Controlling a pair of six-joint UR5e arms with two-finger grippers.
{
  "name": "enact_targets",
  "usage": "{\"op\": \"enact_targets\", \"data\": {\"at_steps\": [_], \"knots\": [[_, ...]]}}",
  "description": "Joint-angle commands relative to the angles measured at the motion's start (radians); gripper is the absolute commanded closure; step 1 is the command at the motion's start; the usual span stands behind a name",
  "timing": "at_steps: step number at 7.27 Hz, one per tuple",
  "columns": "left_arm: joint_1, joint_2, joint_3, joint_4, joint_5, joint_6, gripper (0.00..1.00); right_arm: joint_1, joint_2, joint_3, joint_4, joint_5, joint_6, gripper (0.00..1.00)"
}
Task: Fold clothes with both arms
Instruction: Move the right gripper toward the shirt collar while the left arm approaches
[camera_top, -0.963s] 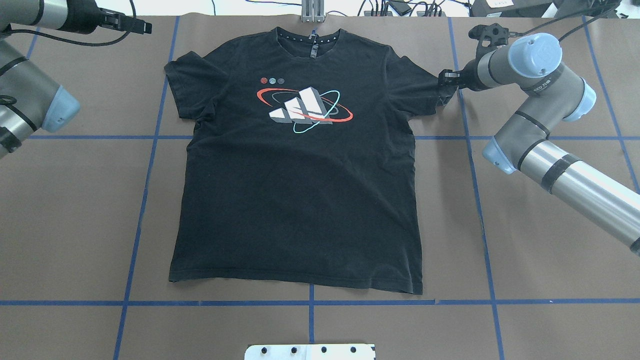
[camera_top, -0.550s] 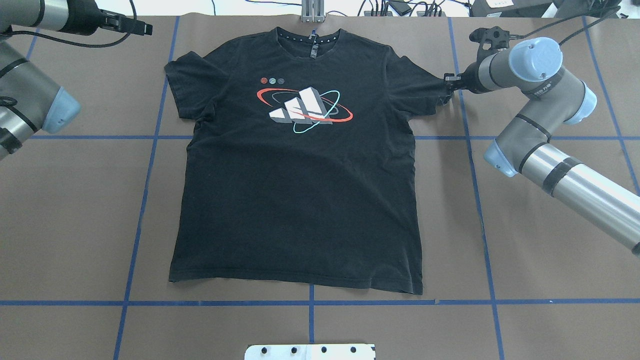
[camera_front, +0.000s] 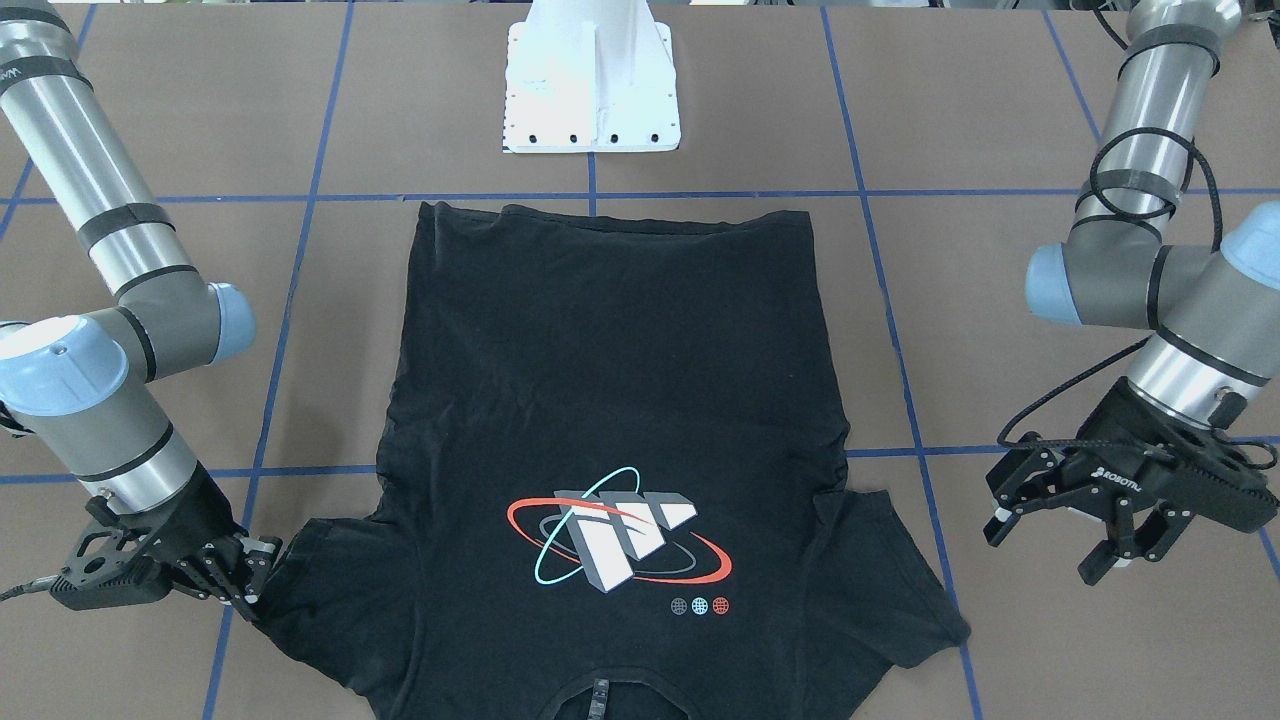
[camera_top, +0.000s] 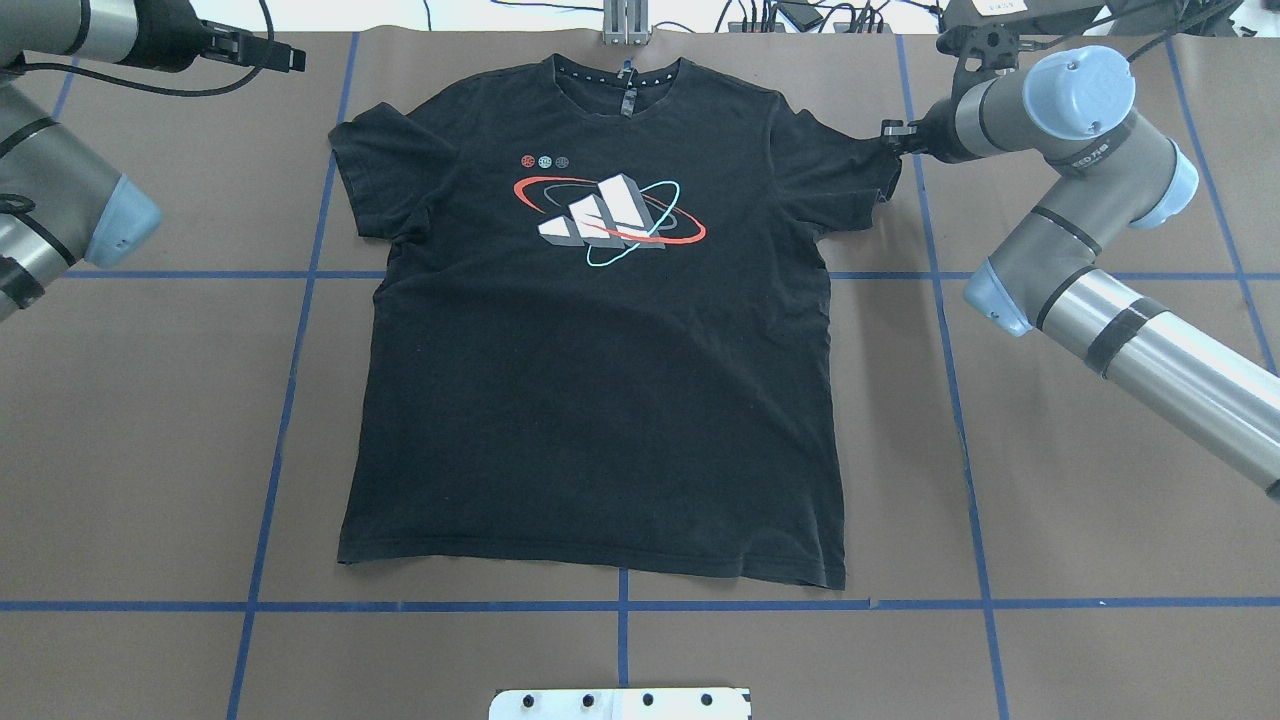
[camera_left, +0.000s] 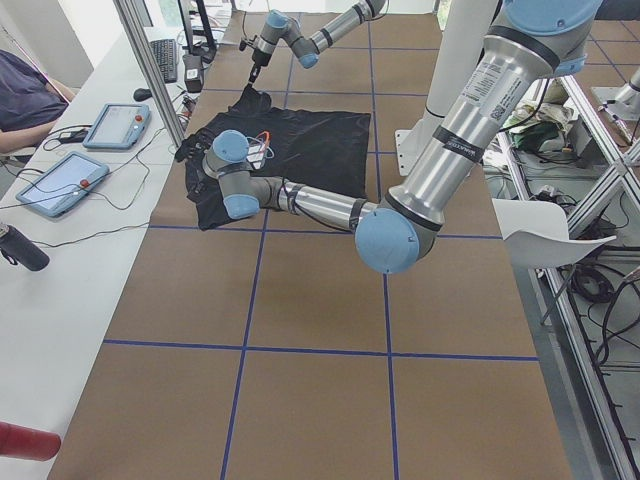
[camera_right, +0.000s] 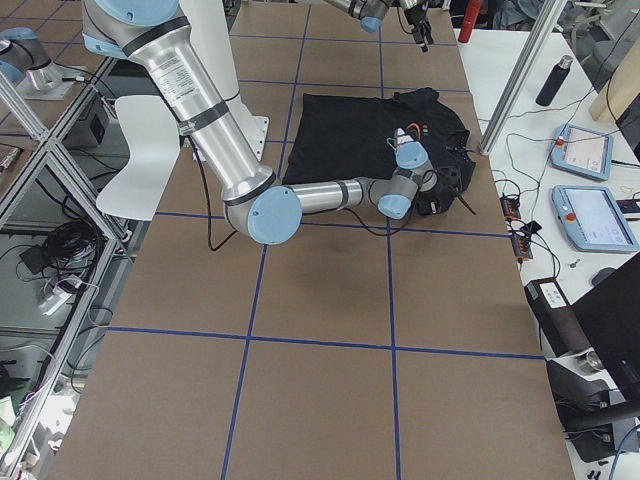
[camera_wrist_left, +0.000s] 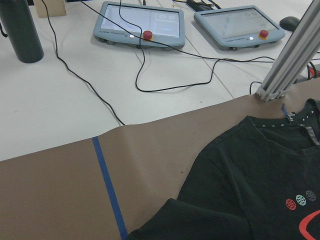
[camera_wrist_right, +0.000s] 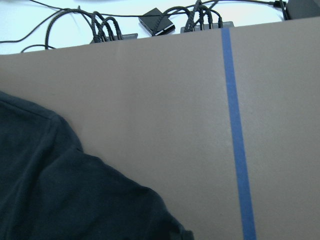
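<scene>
2 hands differ: your right hand (camera_front: 245, 585), lower left in the front view, pinches a sleeve of the T-shirt (camera_top: 600, 400); your left hand (camera_front: 1045, 555) hangs wide open, lower right. T-shirt lies flat, centre of the tabletop (camera_top: 150, 450). Likely the grasping stage; next, fold the pinched sleeve inward over the shirt.

Robot lab: teach pendants (camera_wrist_left: 138, 24), aluminium framing (camera_wrist_left: 290, 57).
</scene>
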Motion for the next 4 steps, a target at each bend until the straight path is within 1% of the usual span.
{"op": "enact_targets", "data": {"at_steps": [1,2,4], "knots": [[0.001,0.000,-0.001,0.000,-0.001,0.000,0.00,0.002,0.099,0.017,-0.128,-0.006,0.017,1.00],[0.001,0.000,-0.001,0.000,-0.001,0.000,0.00,-0.016,0.159,0.016,-0.209,-0.012,0.066,1.00],[0.004,0.000,-0.001,0.000,-0.001,0.000,0.00,-0.053,0.248,0.005,-0.311,-0.064,0.120,1.00]]}}
